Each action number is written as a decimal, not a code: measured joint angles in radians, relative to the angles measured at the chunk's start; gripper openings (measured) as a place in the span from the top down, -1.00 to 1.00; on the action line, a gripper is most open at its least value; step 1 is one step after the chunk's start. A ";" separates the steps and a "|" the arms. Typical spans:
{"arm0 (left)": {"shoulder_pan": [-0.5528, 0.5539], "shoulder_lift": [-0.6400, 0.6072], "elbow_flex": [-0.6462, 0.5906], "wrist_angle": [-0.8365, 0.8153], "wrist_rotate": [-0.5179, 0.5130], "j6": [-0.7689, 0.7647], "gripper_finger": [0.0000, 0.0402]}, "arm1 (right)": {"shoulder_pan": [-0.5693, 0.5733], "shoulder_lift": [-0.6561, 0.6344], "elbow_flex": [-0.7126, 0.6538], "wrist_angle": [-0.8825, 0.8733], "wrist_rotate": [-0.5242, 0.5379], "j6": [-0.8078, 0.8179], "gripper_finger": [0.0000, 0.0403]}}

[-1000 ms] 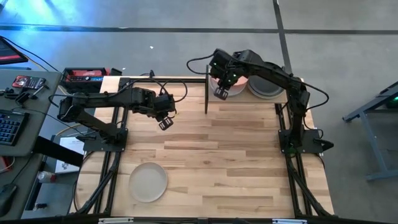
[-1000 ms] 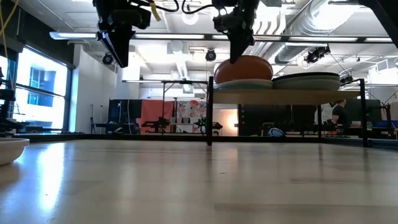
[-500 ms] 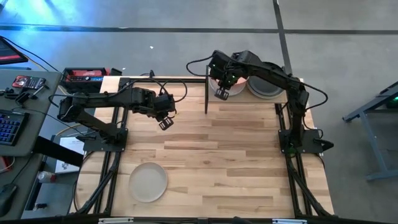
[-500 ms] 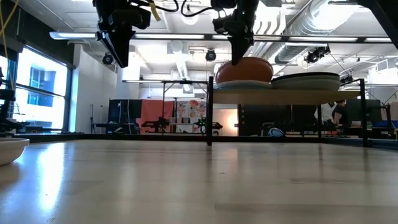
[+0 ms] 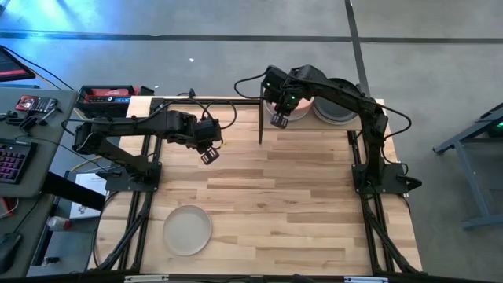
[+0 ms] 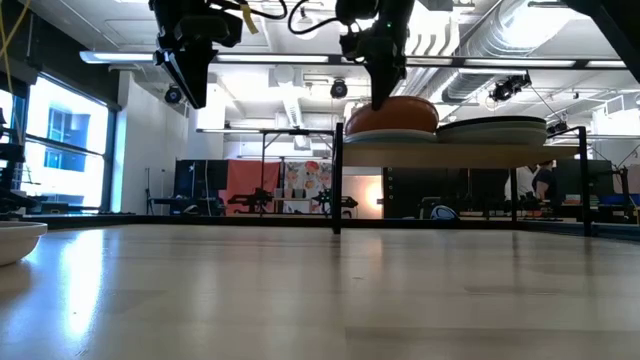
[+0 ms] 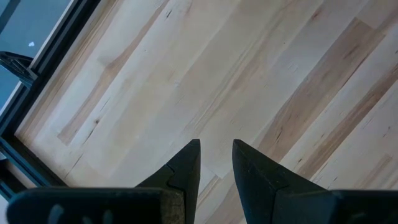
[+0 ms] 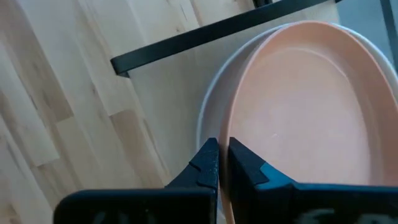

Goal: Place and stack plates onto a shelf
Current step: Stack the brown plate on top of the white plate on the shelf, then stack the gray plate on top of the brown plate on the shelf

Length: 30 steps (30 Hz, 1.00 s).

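A round, shallow, light grey plate (image 5: 187, 229) is sitting on the pale plank counter (image 5: 299, 204) while the left gripper (image 5: 207, 152) is hovering slightly spread (holding nothing), and the right gripper (image 5: 279, 119) is pinching the terracotta plate (image 8: 305, 118) atop the raised light-wood shelf (image 6: 480, 156).

- No legible text, label, brand, number or sign appears in any view.
- Equipment beside the table, seen from above, carries markings too small to read.
- Posters in the room beyond the table, in the low view, are too blurred to make out.
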State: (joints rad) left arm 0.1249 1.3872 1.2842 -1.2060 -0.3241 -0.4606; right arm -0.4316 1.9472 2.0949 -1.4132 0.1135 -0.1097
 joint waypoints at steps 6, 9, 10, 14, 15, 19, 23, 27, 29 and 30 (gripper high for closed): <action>0.000 0.000 0.000 0.000 0.000 0.000 0.59 | 0.002 0.000 0.000 0.002 -0.015 0.020 0.95; 0.000 0.000 0.000 0.000 0.000 0.000 0.59 | 0.002 0.000 0.000 0.003 -0.010 0.020 0.84; 0.000 0.000 0.000 0.000 0.000 0.000 0.59 | 0.002 0.000 0.000 0.003 -0.010 0.020 0.79; 0.000 0.000 0.000 0.000 0.000 0.000 0.59 | 0.002 0.000 0.000 0.011 0.018 0.025 0.58; 0.000 0.000 0.000 0.000 0.000 0.000 0.59 | 0.005 0.000 0.000 0.010 0.018 0.026 0.54; 0.000 0.000 0.000 0.000 0.000 0.000 0.59 | 0.007 0.000 0.000 0.010 -0.008 0.026 0.46; 0.000 0.000 0.000 -0.004 0.029 -0.014 0.59 | 0.007 0.000 0.000 0.009 -0.095 0.081 0.44; -0.014 0.000 0.000 -0.032 0.108 -0.037 0.59 | 0.007 0.000 0.000 -0.018 -0.198 0.126 0.44; -0.033 0.000 0.000 -0.047 0.135 -0.038 0.59 | 0.007 0.000 0.000 -0.039 -0.248 0.158 0.44; -0.045 0.000 0.000 -0.052 0.141 -0.046 0.59 | 0.008 0.000 0.000 -0.051 -0.273 0.173 0.44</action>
State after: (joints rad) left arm 0.0798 1.3874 1.2842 -1.2576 -0.1832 -0.5066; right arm -0.4239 1.9472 2.0950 -1.4643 -0.1599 0.0635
